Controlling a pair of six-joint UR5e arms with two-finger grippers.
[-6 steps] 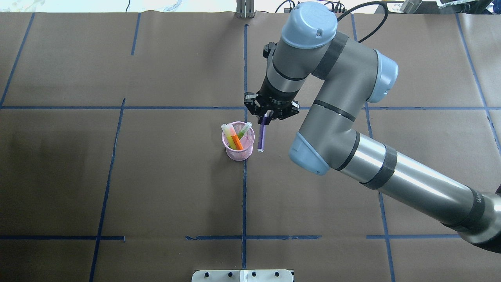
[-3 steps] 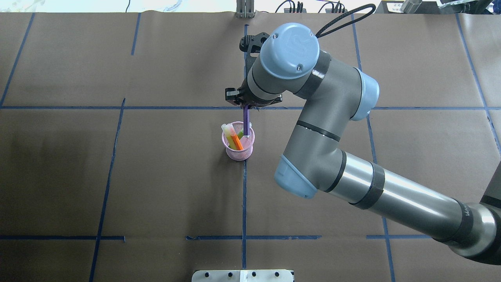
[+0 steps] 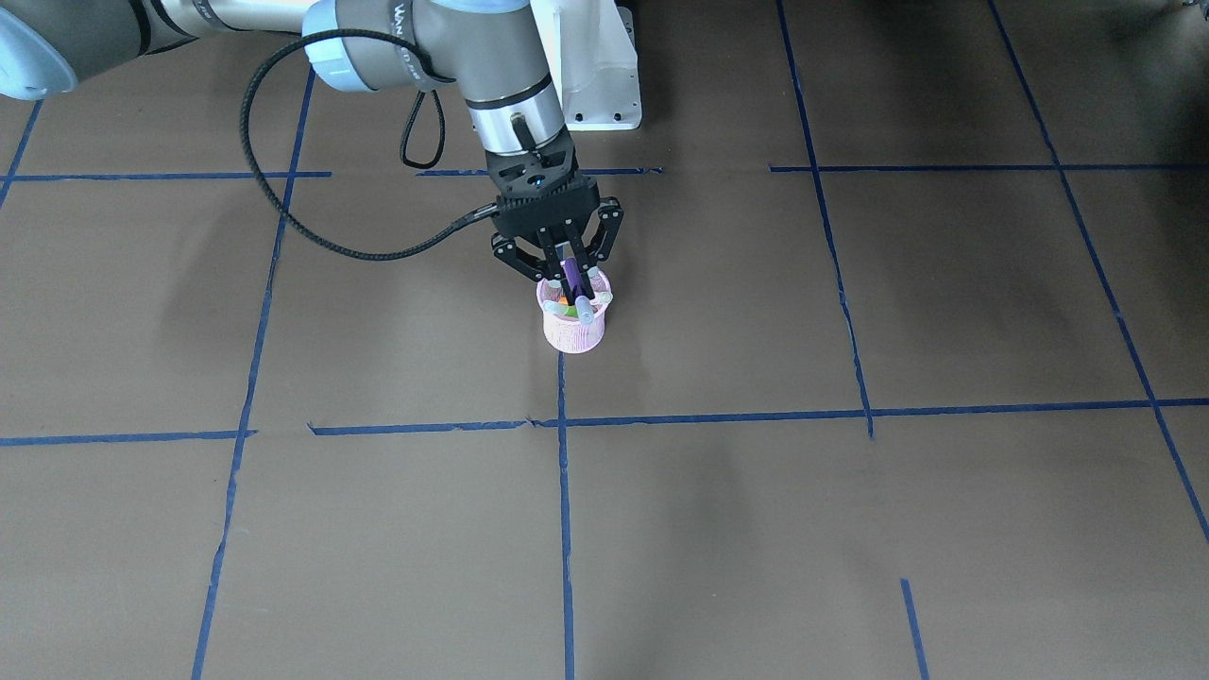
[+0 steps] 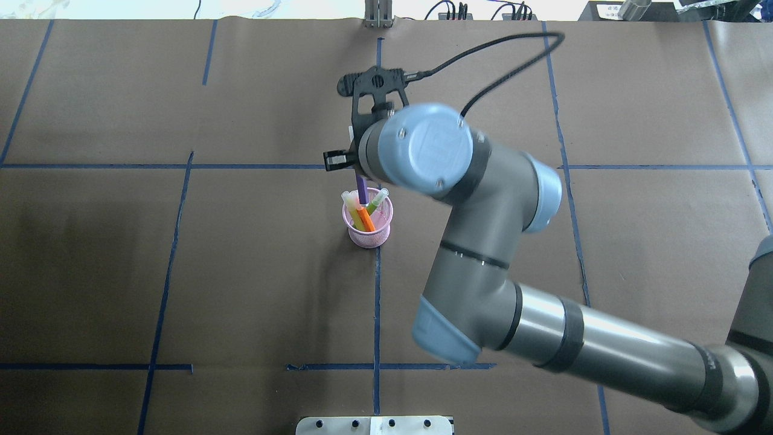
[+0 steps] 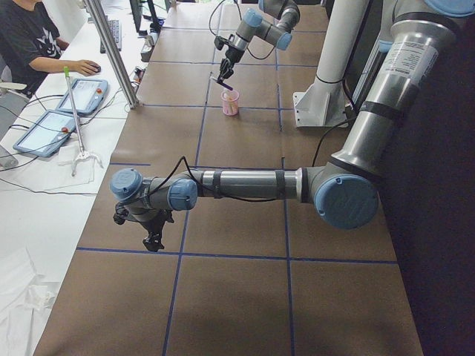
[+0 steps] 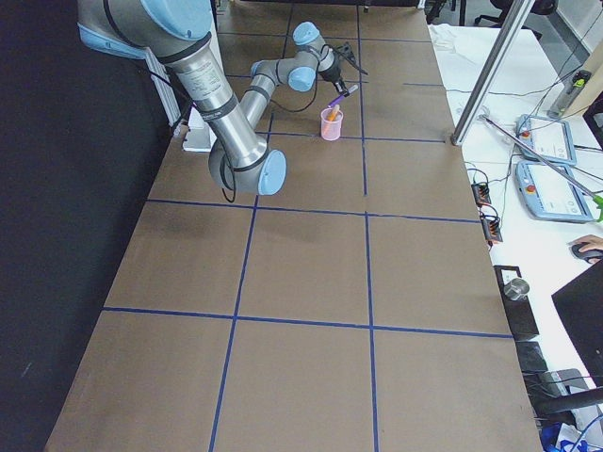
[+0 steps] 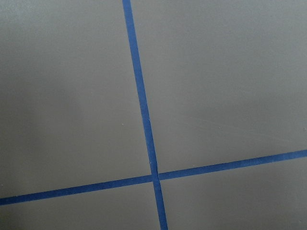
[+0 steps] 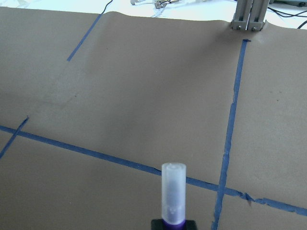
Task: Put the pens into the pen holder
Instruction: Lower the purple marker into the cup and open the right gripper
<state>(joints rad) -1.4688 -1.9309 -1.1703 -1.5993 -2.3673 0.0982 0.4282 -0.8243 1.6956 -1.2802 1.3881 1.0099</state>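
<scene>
The right gripper (image 3: 565,270) is clamped on the upper end of the purple pen (image 4: 362,188), whose purple end hangs at the mouth of the pink mesh pen holder (image 4: 369,237). An orange pen (image 4: 366,219) and a green pen (image 4: 375,205) lean inside it. The left gripper (image 5: 154,239) is well apart, and I cannot tell how wide it stands.

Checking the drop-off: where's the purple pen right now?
Overhead view, table centre: the purple marker-like pen is gripped by the right end effector, its lower end at the mouth of the small pink wire-mesh pen holder.
</scene>
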